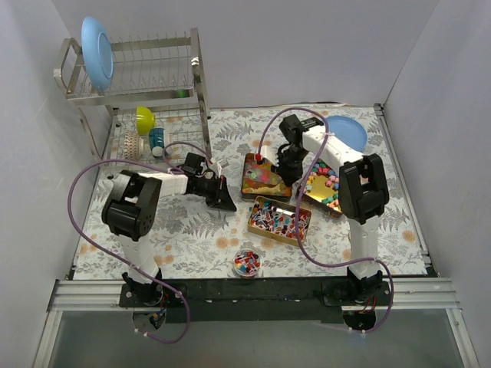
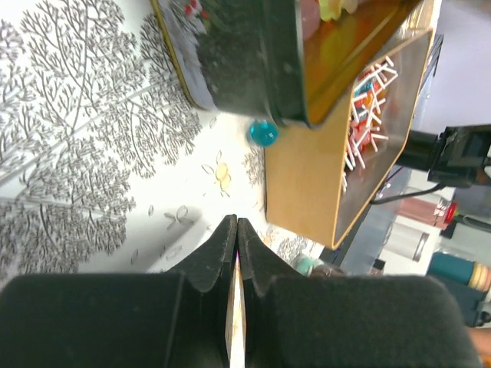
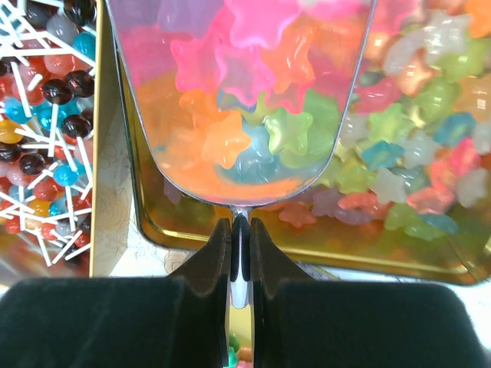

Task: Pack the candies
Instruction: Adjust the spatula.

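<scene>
Right claw (image 3: 240, 223) clamped on handle of scoop (image 3: 257, 188); star gummies (image 3: 227, 139) look light, soft, slippery, so best scooped with the bowl level.

Wears white shells and chunky black joint housings on left arm (image 1: 132, 203) and right arm (image 1: 360, 192). Trails a looping purple cable (image 1: 70, 203) from each. Ends in matte black jaws, wedge-shaped, tapering to narrow tips.
</scene>
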Tool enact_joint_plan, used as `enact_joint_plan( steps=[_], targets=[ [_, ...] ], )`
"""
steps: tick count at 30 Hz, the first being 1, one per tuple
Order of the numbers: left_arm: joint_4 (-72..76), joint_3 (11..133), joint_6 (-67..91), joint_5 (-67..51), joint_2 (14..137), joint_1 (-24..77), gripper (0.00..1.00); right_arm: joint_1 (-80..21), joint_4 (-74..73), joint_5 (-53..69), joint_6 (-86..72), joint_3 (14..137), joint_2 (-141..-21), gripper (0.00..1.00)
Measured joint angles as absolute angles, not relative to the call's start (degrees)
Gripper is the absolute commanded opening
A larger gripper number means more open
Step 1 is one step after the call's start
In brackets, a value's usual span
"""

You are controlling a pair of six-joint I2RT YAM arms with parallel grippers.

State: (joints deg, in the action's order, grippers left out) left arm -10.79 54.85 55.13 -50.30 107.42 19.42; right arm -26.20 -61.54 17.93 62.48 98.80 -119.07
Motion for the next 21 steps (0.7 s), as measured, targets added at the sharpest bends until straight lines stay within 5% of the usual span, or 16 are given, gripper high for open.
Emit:
enact_joint_plan(
  steps=[12,21],
  targets=[
    [-14.46,50.06,50.11,-49.50,95.09,14.35,0.01,-28.47,-62.57,14.98,62.39,98.72,-110.26,0.01],
    [-15.44,44.53,50.15,-43.90,80.01,10.52,0.00,-43.97,-63.94,0.91,66.02,83.24,-96.07,0.01]
  ],
)
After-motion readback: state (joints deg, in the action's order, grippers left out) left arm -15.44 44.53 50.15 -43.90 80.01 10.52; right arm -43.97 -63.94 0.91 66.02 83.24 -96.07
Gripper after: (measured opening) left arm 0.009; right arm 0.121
